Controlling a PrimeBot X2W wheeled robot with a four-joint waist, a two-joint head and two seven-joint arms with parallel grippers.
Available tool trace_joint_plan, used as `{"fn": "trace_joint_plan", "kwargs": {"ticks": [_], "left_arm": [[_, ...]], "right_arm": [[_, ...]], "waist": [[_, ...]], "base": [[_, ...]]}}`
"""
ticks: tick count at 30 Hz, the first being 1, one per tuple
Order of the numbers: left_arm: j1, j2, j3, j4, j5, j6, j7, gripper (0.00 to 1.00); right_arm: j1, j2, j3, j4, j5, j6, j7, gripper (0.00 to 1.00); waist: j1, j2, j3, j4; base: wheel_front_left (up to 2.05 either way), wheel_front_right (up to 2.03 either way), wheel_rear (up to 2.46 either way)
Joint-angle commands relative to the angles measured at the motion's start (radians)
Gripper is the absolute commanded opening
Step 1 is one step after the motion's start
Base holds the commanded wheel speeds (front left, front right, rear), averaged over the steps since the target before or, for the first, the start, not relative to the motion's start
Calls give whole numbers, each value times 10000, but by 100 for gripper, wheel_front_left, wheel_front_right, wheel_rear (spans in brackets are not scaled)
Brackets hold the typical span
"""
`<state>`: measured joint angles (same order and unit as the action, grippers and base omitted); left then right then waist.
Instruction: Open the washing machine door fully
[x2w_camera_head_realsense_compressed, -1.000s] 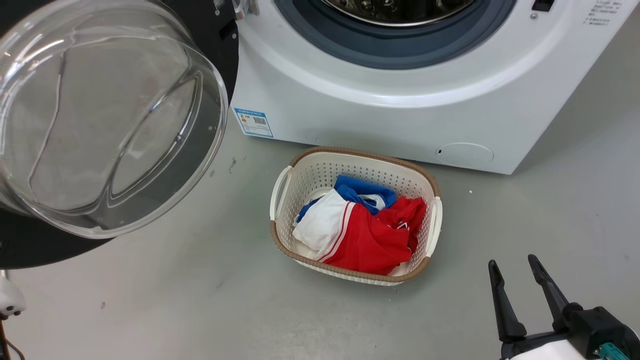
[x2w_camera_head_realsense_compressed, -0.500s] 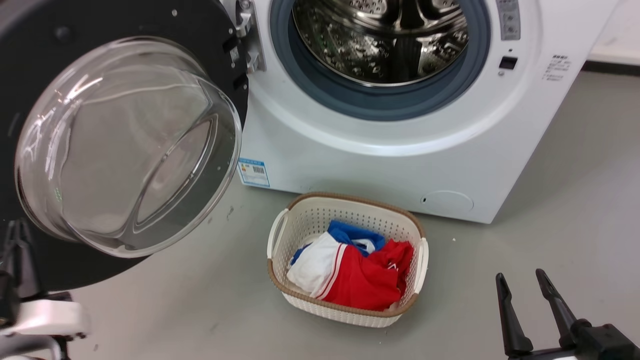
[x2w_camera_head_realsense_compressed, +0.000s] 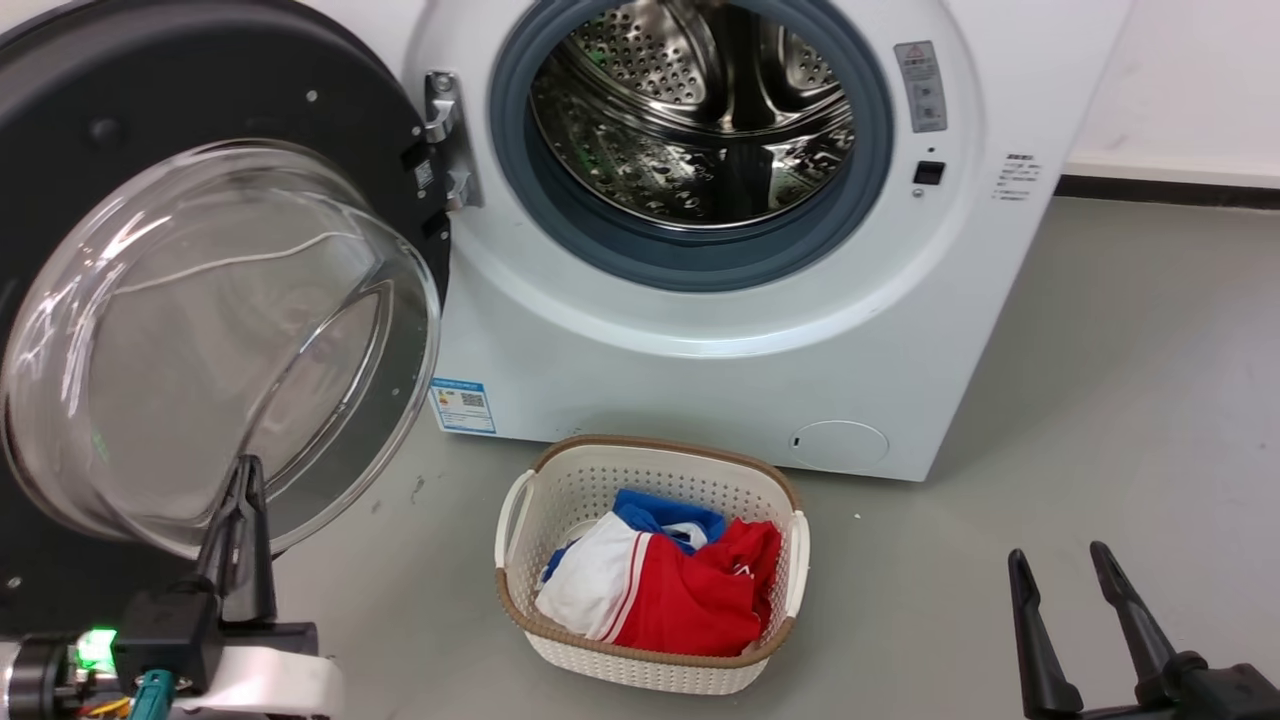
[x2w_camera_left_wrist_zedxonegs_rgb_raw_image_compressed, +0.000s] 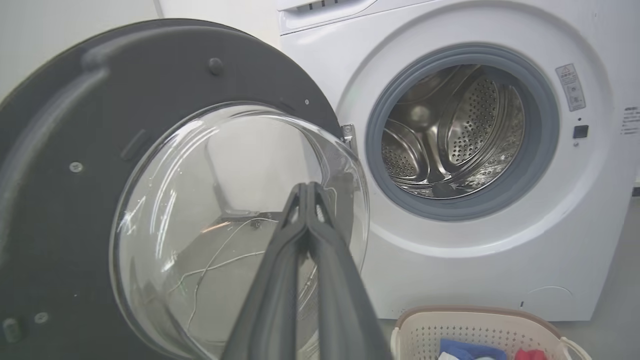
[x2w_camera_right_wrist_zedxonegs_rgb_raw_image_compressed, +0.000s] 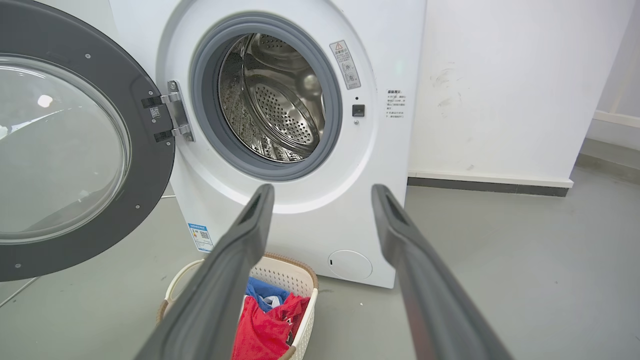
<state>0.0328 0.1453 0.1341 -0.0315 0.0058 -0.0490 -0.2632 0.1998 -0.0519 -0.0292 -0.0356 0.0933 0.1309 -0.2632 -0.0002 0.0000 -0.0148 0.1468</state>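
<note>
At lower left the left claw (x2w_camera_head_realsense_compressed: 246, 475), clenched on nothing, had come into the lifted head view. At lower right the right claw (x2w_camera_head_realsense_compressed: 1058, 555) stood spread, empty. Beyond, upper left, the washing machine door (x2w_camera_head_realsense_compressed: 200, 330) hung swung wide off the washing machine (x2w_camera_head_realsense_compressed: 650, 350), probably fully open.

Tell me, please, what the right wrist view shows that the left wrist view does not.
The right wrist view adds the right gripper, fingers spread apart, and the blue label sticker low on the washing machine. The left wrist view adds the left gripper, fingers pressed together in front of the glass of the washing machine door, and a slotted panel edge above the opening. Both share the door standing open, the steel drum, the round cap and the basket of clothes.
</note>
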Motion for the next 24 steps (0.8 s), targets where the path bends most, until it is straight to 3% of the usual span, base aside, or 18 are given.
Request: {"fn": "trace_joint_plan", "kwargs": {"ticks": [1,17,18,19,24], "left_arm": [[146,-86,-99,-45,-64,-5,-23,0],[776,-733,-1475,649,-350,-186,-23,1],[791,-747,-1496,693,-343,-162,-23,55],[828,-765,-1529,759,-315,-116,-23,100],[866,-774,-1658,982,-251,-103,-23,100]], "right_arm": [[92,24,16,-38,103,-2,-21,100],[640,22,-319,-53,571,-1,-21,100],[652,22,-321,-43,577,-1,-21,100],[678,22,-332,-22,612,-1,-21,100],[712,22,-404,27,675,-1,-21,100]], "waist": [[2,0,-67,-187],[2,0,-300,-850],[2,0,-305,-869],[2,0,-322,-894],[2,0,-372,-883]], "base": [[0,0,0],[0,0,0],[0,0,0],[0,0,0],[0,0,0]]}}
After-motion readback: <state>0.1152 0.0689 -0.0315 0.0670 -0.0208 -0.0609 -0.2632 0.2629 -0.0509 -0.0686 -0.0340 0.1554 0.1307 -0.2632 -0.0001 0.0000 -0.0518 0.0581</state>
